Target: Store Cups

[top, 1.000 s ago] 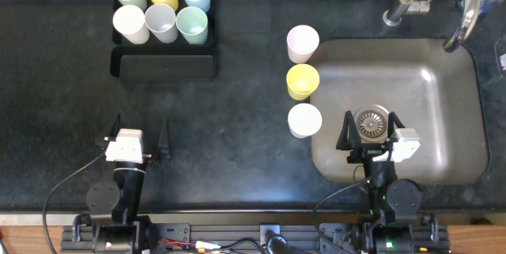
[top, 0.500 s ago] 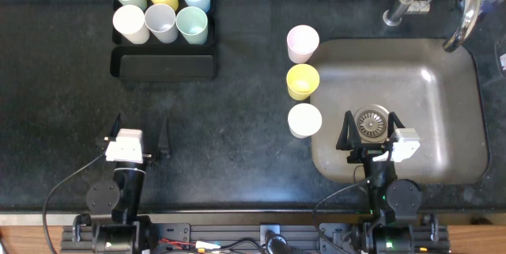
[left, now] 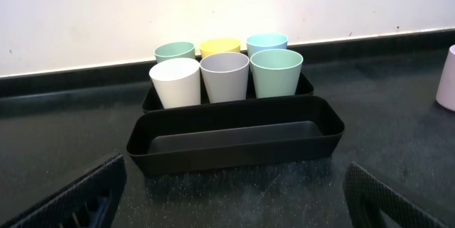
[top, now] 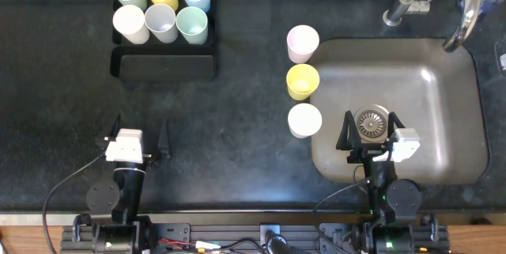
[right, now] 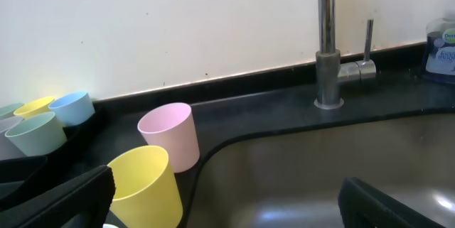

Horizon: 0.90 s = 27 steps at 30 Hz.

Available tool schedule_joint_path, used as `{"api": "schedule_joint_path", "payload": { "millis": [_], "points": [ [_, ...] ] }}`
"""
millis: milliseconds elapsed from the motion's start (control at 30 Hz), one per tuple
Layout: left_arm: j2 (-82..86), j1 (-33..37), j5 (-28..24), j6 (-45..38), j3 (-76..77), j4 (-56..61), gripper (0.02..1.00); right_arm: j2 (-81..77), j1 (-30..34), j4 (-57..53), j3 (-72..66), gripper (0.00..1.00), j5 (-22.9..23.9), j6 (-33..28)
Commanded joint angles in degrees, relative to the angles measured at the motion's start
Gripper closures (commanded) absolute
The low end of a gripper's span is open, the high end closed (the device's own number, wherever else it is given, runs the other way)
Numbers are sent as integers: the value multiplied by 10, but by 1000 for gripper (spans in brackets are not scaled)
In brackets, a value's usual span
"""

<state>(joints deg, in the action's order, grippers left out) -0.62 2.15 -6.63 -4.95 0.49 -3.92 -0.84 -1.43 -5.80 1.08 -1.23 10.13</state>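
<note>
Left claw [top: 141, 134] and right claw [top: 370, 130] spread apart, gripping nothing, low near the bases: no cup in hand yet.
Looks like the start of a pick, with 6 cups [top: 162, 23] stored behind the front tray [top: 164, 66] and 3 more, pink [top: 302, 43], yellow [top: 302, 81] and white [top: 304, 119], upright in a row just beside the sink [top: 466, 111]. Likely calls for reaching the left claw over the 6 stored cups.

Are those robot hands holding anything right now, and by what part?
Nothing is held. The left hand and the right hand are both open and empty.
</note>
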Motion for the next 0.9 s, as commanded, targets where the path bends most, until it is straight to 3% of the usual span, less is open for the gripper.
{"api": "schedule_joint_path", "payload": {
  "millis": [33, 300, 467, 567, 633, 733, 900],
  "points": [
    [5, 4, 3, -10, 0, -3, 20, 7, 3, 3, -3, 3, -2, 2],
    [-95, 4, -49, -6, 111, -10, 20, 7, 3, 3, -3, 3, -2, 2],
    [-348, 4, -159, -6, 331, -23, 20, 7, 3, 3, -3, 3, -2, 2],
    [-528, 4, -282, -6, 509, -54, 20, 7, 3, 3, -3, 5, -2, 2],
    [-639, -5, -330, -6, 635, -103, 20, 7, 3, 3, -3, 3, -2, 2],
    [-796, -49, -309, -4, 840, -234, 20, 7, 3, 3, -3, 3, -2, 2],
    [-1012, -178, -60, 154, 1146, -450, 20, 7, 3, 3, -3, 5, -2, 2]
  ]
}}
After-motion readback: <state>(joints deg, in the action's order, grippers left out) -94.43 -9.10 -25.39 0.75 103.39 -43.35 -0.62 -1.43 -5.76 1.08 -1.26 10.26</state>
